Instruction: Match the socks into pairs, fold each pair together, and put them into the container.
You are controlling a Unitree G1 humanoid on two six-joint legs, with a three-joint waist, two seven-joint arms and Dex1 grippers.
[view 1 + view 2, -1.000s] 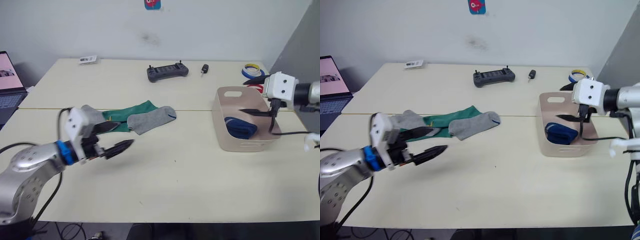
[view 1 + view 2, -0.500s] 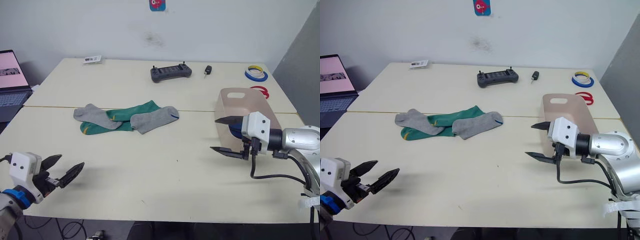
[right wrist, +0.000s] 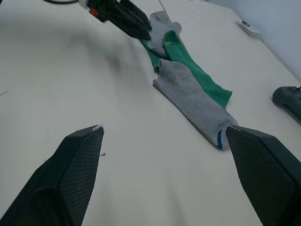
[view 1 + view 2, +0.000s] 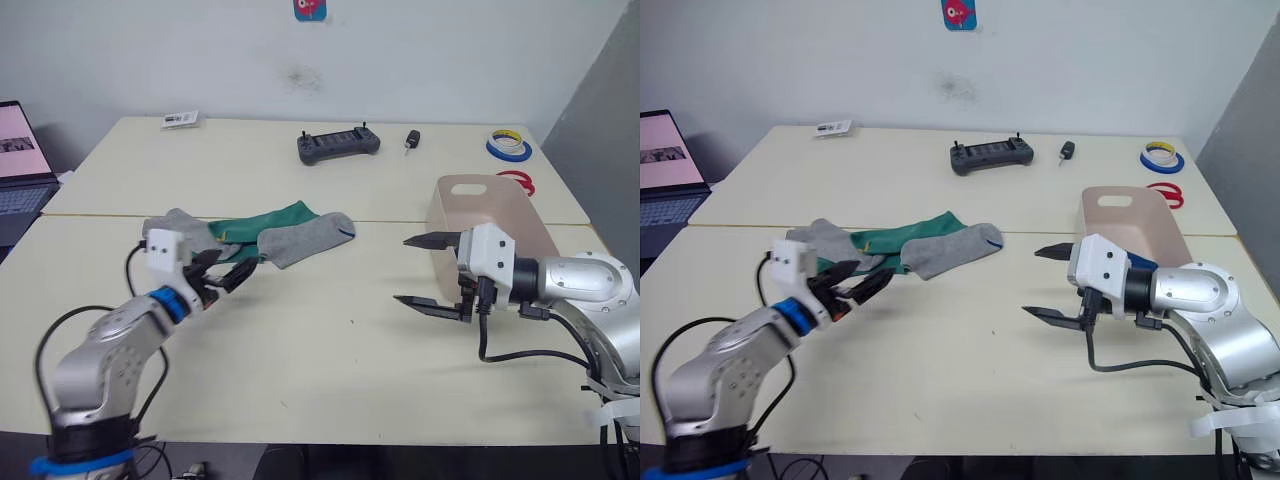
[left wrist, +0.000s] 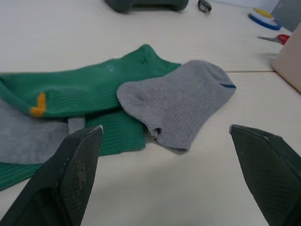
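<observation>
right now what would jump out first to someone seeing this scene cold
A heap of socks near mid-table: green ones under two grey ones. The left end effector hovers open at the heap's near edge, and the right end effector hangs open beside the pinkish-beige container at the table's right.

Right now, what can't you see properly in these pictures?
- Inside of the pale pinkish-beige plastic bin: head views, hidden by its own wall and the right gripper.
- Lower soft green sock: left wrist view, partly covered by the two grey socks.
- Small white card at the table's far edge: print too small to read.
</observation>
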